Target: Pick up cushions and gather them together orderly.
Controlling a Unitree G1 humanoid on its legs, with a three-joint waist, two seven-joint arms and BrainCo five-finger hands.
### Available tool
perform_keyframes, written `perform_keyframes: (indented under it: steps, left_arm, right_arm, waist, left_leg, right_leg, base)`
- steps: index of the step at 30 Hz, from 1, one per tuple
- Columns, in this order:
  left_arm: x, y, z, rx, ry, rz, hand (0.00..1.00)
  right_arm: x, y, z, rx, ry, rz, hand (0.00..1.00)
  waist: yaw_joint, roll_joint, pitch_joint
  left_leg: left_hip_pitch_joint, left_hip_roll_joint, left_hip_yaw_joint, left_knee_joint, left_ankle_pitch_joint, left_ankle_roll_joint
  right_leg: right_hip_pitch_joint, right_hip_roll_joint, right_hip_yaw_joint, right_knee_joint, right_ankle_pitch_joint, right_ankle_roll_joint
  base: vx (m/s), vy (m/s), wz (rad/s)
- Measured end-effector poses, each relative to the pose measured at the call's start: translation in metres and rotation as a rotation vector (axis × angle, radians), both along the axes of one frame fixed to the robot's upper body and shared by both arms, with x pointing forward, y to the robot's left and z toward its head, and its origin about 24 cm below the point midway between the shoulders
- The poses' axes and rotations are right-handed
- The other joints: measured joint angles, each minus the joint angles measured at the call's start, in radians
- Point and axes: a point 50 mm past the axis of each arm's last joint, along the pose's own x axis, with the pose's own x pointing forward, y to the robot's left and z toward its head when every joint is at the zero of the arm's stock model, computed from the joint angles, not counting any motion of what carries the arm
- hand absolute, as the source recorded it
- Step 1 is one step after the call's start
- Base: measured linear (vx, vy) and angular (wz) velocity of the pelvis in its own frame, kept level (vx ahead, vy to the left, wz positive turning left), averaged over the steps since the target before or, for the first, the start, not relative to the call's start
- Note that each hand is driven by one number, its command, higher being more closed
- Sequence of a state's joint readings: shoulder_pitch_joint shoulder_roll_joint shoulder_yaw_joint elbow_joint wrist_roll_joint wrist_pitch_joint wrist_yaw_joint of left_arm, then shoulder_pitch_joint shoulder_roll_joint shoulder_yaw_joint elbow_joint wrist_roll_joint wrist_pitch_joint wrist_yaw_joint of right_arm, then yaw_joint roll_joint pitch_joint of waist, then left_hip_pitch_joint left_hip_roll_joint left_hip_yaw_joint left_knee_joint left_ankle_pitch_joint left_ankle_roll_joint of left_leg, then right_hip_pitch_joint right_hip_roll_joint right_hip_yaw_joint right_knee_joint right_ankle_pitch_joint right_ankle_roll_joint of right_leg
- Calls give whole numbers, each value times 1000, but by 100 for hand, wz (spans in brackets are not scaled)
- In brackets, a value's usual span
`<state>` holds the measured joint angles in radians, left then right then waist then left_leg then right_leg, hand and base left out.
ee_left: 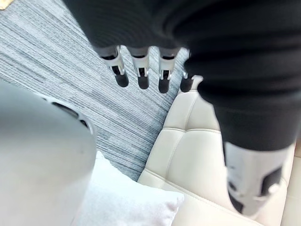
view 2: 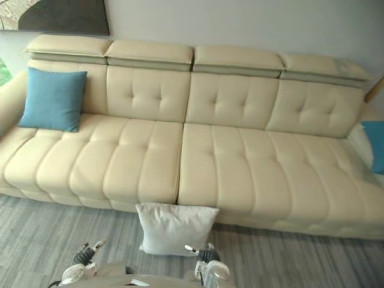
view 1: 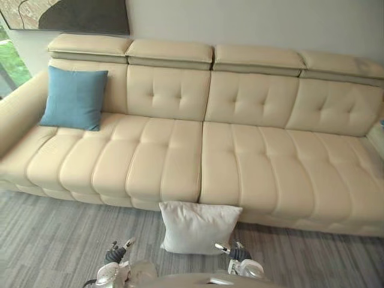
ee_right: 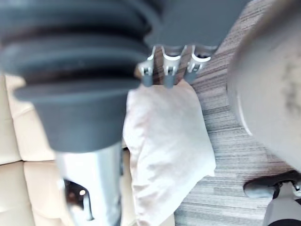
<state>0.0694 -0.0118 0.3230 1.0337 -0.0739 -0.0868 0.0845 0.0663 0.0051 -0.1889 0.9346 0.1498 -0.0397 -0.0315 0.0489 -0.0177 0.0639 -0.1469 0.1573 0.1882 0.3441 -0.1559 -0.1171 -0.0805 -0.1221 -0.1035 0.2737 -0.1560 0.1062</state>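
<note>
Sofa (view 1: 240,156) in cream tufted leather runs nearly the full width of the head views, its back against a pale wall. Grey striped carpet (view 1: 54,240) covers the floor in front of it. A dark framed picture (view 1: 72,15) hangs above the sofa's left end.

A blue cushion (view 1: 74,98) stands upright on the seat at the far left, leaning on the backrest beside the armrest. A white cushion (view 1: 195,227) sits on the carpet near the middle of the sofa, upright and resting against the seat front. Part of a second blue cushion (view 2: 375,144) shows at the sofa's far right end, well apart from the other two.

The left hand (view 1: 115,254) and the right hand (view 1: 239,252) hang low near the bottom edge of the head views, one to each side of the white cushion and not touching it. In the left wrist view the fingers (ee_left: 141,77) are straight and hold nothing, with carpet and the sofa edge past them. In the right wrist view the fingers (ee_right: 168,75) are likewise extended and empty, with the white cushion lying beyond them.
</note>
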Motion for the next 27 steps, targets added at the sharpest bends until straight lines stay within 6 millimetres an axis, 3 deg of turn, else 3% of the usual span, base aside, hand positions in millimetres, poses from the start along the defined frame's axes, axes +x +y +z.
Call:
perform_keyframes:
  steps: [8, 13, 15, 17, 20, 23, 27]
  left_arm:
    - [-2, 4, -1, 21, 22, -64, 0]
    - [6, 3, 1, 32, 10, -98, 0]
    - [19, 3, 5, 48, -18, -108, 0]
    - [56, -3, 20, 89, -128, -147, 0]
    - [88, -4, 37, 118, -230, -122, 0]
    - [119, 2, 59, 153, -344, -89, 0]
    - [153, 12, 89, 194, -469, -44, 0]
  right_arm:
    - [-9, -6, -6, -5, 54, -17, 0]
    - [2, -5, -2, -40, 33, 49, 0]
    - [20, -2, 5, -76, -16, 96, 0]
    - [62, -6, 31, -155, -173, 132, 0]
    - [108, -14, 66, -240, -339, 130, 0]
    - [137, -20, 94, -307, -452, 110, 0]
    - [168, -26, 125, -348, -549, 53, 0]
  waist:
    - [-1, -25, -5]
    - [-2, -24, 24]
    - [0, -17, 69]
    - [0, 1, 134]
    - [0, 8, 206]
    - [-2, 7, 249]
    - [-13, 15, 294]
  left_leg:
    - [74, -22, 2, -123, 35, -5]
    - [92, -31, 5, -185, 71, -1]
    - [64, -26, 3, -160, 73, -2]
    - [-99, -6, 7, -31, 48, 10]
    - [-241, 15, 17, 98, 14, 21]
    - [-354, 33, 28, 205, -22, 23]
    - [-512, 54, 34, 292, -23, 26]
  right_leg:
    - [64, 4, -10, -85, 17, -17]
    - [58, 3, -8, -89, 28, -29]
    - [25, 3, -4, -55, 28, -29]
    - [-135, 4, 22, 45, 26, -30]
    - [-280, 8, 59, 152, 9, -19]
    - [-413, 8, 92, 261, -19, -21]
    - [-587, 19, 128, 345, -13, -20]
  base:
    - [127, -32, 3]
    - [-2, -2, 0]
    - [-114, -3, -2]
    - [-277, 36, -18]
    - [-293, 61, -27]
    - [-306, 66, -20]
    - [-211, -2, -21]
